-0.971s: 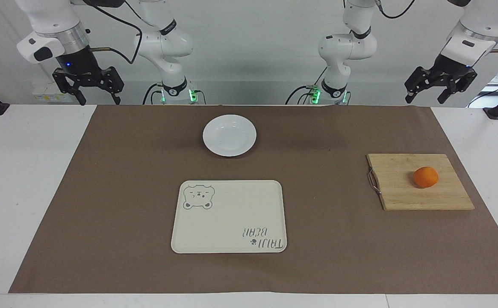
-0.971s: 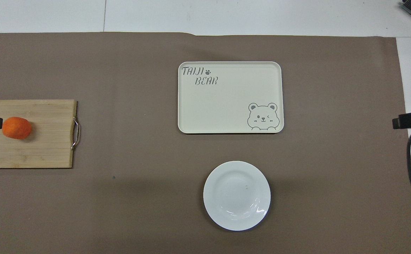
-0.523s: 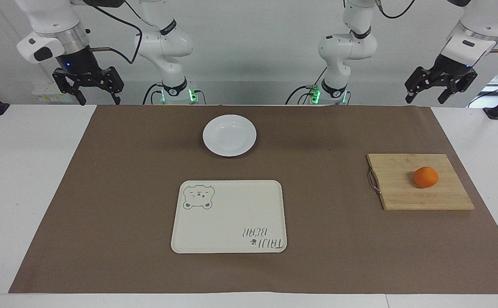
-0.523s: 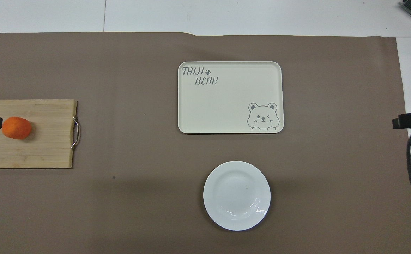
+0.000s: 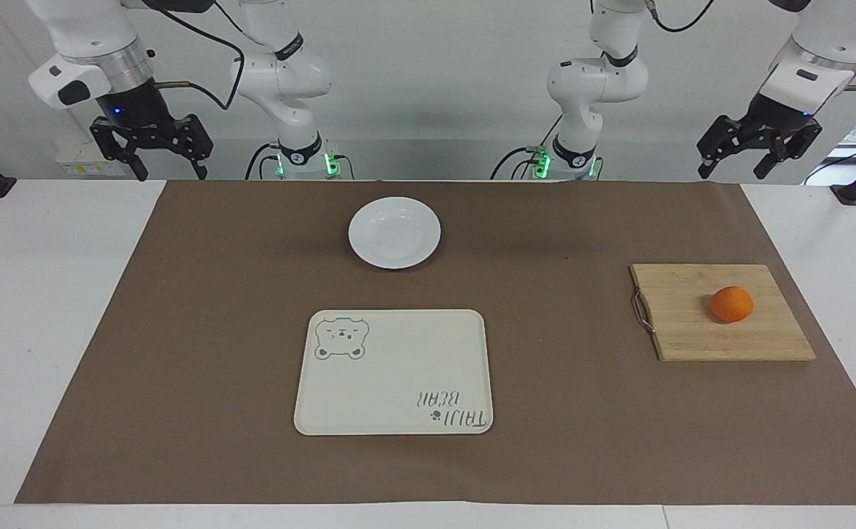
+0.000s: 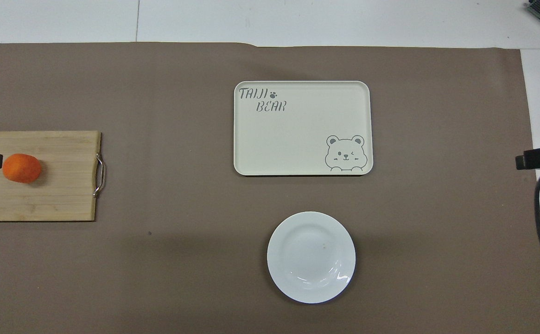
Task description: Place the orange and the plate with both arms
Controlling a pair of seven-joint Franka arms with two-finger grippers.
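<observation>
The orange (image 5: 732, 304) (image 6: 22, 168) rests on a wooden cutting board (image 5: 692, 327) toward the left arm's end of the table. The white plate (image 5: 394, 232) (image 6: 311, 257) lies on the brown mat close to the robots, near the middle. My left gripper (image 5: 730, 170) hangs open and empty in the air over the table's edge at the robots' end, above the mat's corner, well apart from the orange. At the right arm's end, my right gripper (image 5: 170, 173) hangs the same way, open and empty, away from the plate.
A cream rectangular tray with a bear print (image 5: 394, 345) (image 6: 297, 139) lies empty, farther from the robots than the plate. The cutting board (image 6: 61, 204) has a metal handle (image 5: 641, 311) on its side toward the tray. A brown mat (image 5: 178, 330) covers most of the table.
The left gripper has not moved. The orange, the plate, the tray and the right gripper have not moved.
</observation>
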